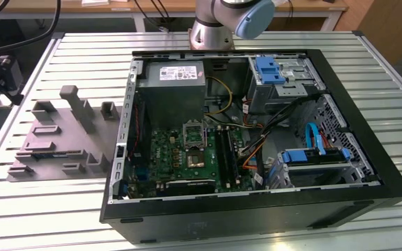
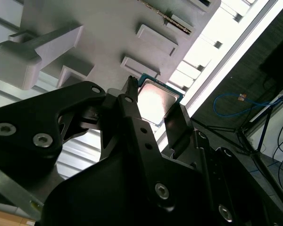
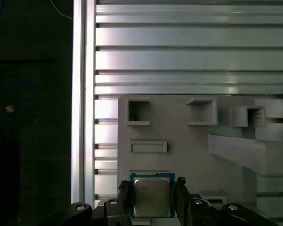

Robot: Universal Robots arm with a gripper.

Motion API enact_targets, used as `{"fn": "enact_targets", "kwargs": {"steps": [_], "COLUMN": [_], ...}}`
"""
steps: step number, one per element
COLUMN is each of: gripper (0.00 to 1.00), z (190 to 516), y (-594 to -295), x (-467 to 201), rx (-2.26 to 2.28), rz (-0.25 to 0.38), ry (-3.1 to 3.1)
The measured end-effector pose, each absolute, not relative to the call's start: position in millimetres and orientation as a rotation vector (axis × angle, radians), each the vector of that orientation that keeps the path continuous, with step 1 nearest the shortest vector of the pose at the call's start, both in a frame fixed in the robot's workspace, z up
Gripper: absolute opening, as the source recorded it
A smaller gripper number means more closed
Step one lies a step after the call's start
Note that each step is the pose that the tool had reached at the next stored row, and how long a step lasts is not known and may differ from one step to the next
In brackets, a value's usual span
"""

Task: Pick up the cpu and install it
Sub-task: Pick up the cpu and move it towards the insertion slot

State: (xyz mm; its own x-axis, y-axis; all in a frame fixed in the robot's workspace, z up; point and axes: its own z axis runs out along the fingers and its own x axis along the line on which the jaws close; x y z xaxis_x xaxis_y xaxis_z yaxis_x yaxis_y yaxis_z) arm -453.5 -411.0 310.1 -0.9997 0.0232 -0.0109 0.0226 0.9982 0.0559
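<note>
The cpu (image 3: pixel 152 197) is a small square chip with a pale silvery top and a thin dark rim. My gripper (image 3: pixel 153 189) is shut on it, with a black finger (image 3: pixel 124 194) pressed to each of two opposite edges. In the second wrist view the cpu (image 2: pixel 156 100) sits between the same fingers (image 2: pixel 178 121), held above the grey plastic tray (image 2: pixel 108 28). The tray (image 3: pixel 179 155) lies well below the chip. In the exterior view the tray (image 1: pixel 61 141) lies to the left of the open computer case (image 1: pixel 347 99). The green motherboard (image 1: pixel 187 157) inside has a socket (image 1: pixel 194 135).
The case holds a grey power supply (image 1: pixel 176 78), blue drive brackets (image 1: pixel 269 69), cables (image 1: pixel 257 141) and memory slots. The arm's base (image 1: pixel 211 31) stands behind the case. Everything rests on a slatted aluminium table (image 3: pixel 188 52), whose edge (image 3: pixel 82 94) drops to a dark floor.
</note>
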Motion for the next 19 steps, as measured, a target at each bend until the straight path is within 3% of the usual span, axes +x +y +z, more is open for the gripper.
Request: {"fn": "enact_targets", "kwargs": {"steps": [19], "gripper": [0.47], "z": [313.8], "y": [-411.0], "x": [-453.4], "rx": [0.036], "rz": [0.087], "ry": [3.129]}}
